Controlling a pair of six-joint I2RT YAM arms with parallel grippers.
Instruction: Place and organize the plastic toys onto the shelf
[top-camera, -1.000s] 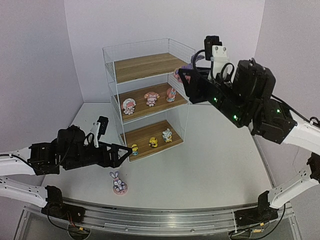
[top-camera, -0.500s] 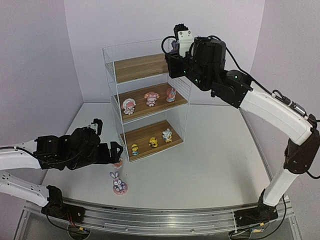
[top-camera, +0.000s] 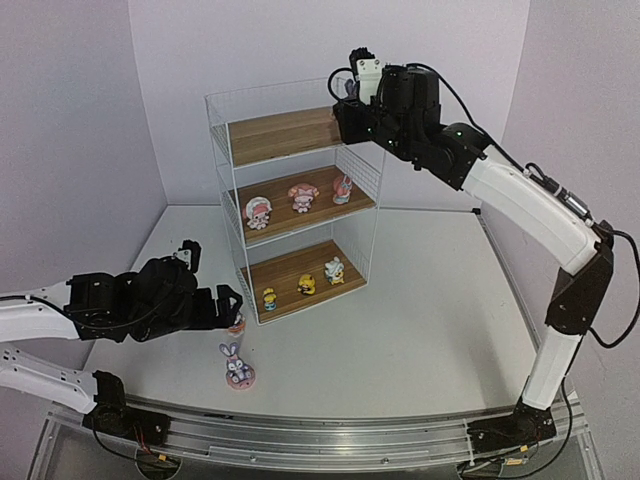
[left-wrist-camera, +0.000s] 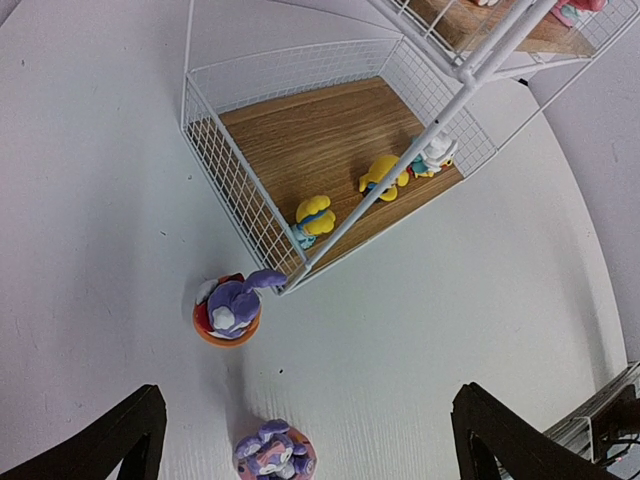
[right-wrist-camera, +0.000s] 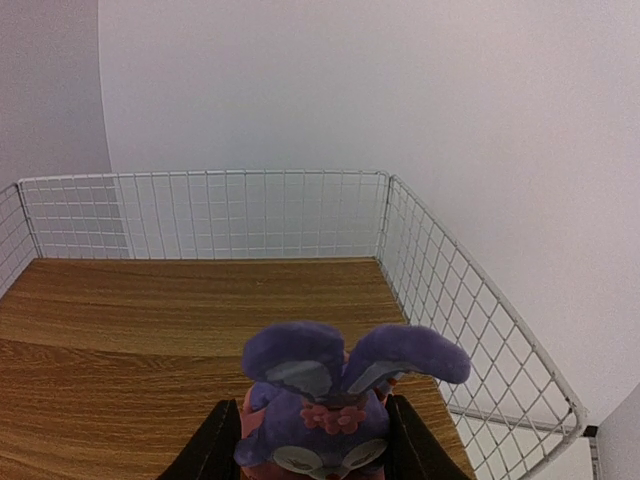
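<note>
My right gripper (top-camera: 349, 116) is at the right end of the shelf's (top-camera: 222, 150) top board (right-wrist-camera: 140, 320). In the right wrist view it (right-wrist-camera: 312, 445) is shut on a purple-blue bunny (right-wrist-camera: 315, 395), held just over that board near the right mesh wall. My left gripper (left-wrist-camera: 310, 400) is open and empty, low over the table by the shelf's front left corner. One bunny on an orange base (left-wrist-camera: 230, 310) stands beside that corner. Another on a pink base (left-wrist-camera: 275, 455) stands below my left fingers (left-wrist-camera: 115, 440); it also shows in the top view (top-camera: 237, 366).
Three pink-white figures (top-camera: 303, 198) stand on the middle board. Three small yellow and white figures (top-camera: 307, 285) stand on the bottom board, also in the left wrist view (left-wrist-camera: 380, 175). A metal rail (top-camera: 330, 440) runs along the table's near edge.
</note>
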